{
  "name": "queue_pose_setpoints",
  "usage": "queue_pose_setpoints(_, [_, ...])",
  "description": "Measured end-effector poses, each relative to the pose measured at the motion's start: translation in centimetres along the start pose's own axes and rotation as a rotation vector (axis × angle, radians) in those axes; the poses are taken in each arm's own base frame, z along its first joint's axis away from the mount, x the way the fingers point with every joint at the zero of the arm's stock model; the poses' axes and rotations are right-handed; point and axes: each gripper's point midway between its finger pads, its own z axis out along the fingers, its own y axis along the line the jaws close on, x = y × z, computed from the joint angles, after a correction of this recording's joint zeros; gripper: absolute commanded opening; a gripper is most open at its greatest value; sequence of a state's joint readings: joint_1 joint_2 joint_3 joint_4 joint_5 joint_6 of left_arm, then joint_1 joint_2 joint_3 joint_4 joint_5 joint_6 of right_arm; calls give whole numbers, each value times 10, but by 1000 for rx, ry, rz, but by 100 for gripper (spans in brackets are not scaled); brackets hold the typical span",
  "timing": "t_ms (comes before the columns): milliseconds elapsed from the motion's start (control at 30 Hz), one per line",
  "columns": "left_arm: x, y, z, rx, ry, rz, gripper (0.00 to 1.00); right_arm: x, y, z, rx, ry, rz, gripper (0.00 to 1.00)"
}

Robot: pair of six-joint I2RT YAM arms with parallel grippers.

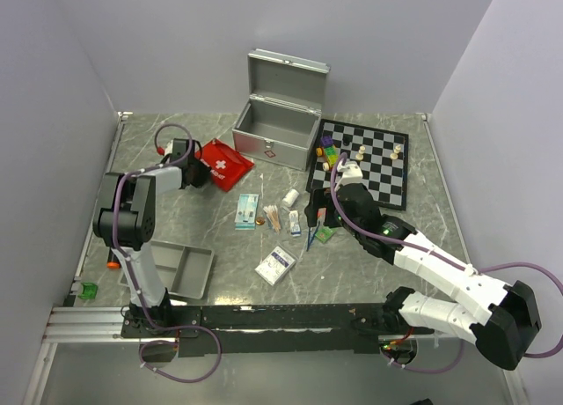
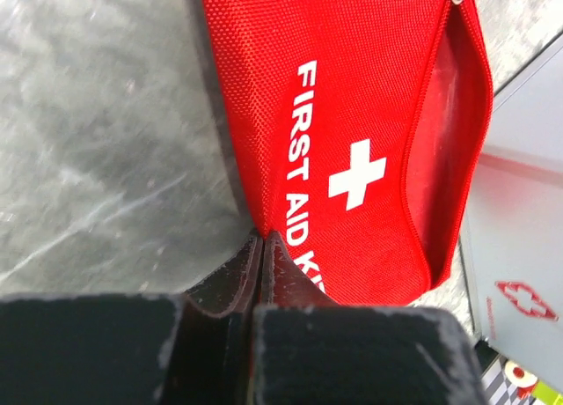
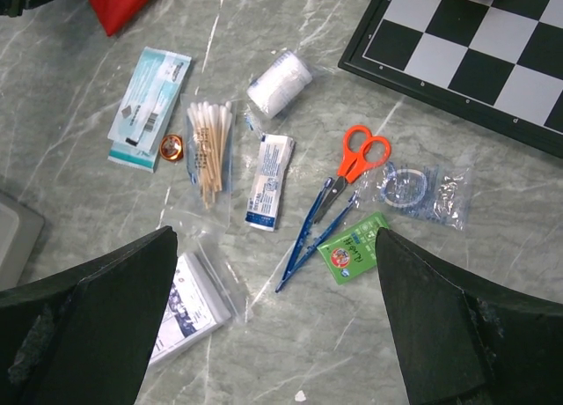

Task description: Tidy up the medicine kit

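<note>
Hovering wide open with nothing in it, the right pincer [image 3: 274,238] sits above the loose supplies. Right under it are blue tweezers [image 3: 312,242], orange scissors [image 3: 356,158] lying against them, a green sachet [image 3: 354,249] just beside, and a white wipe [image 3: 268,180]. A bit further out there's a bag of swabs [image 3: 209,154], a gauze roll [image 3: 280,83], a long packet [image 3: 149,106] with a little copper tin [image 3: 172,147] at its edge, and a bagged leaflet [image 3: 189,304] partly hidden behind the left finger.

The left pincer [image 2: 262,242] is squeezed closed, tips right at the edge of the red pouch [image 2: 352,114]. Can't tell if any fabric is actually caught in there. The pouch lies flat with its zip gaping, just beside the metal case [image 1: 277,123], which stands lid-up at the back. A chessboard [image 1: 365,163] with a few pieces on it is next to the case on the right, and a grey tray [image 1: 185,268] sits near left by the left arm's base.

The worktop [image 1: 202,229] is grey marble-look stuff, a bit glossy, with plain pale walls [image 1: 176,44] on three sides and a metal rail [image 1: 88,321] along the near edge.
</note>
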State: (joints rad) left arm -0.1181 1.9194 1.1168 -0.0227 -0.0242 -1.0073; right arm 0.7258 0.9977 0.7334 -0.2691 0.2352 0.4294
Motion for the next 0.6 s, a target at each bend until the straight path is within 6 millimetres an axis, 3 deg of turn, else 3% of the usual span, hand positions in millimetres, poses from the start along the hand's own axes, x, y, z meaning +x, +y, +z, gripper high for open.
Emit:
queue_pose_setpoints(100, [4, 7, -11, -4, 3, 4, 1, 0, -1, -1, 2, 3, -2, 100])
queue_pose_setpoints(200, [5, 9, -35, 8, -4, 20, 1, -2, 0, -4, -4, -7, -5, 100])
queue_pose_setpoints(433, [-16, -33, -103, 194, -74, 31, 1, -16, 12, -9, -55, -29, -3, 100])
queue_pose_setpoints(600, [-9, -52, -156, 358, -70, 79, 1, -29, 32, -16, -154, -35, 2, 100])
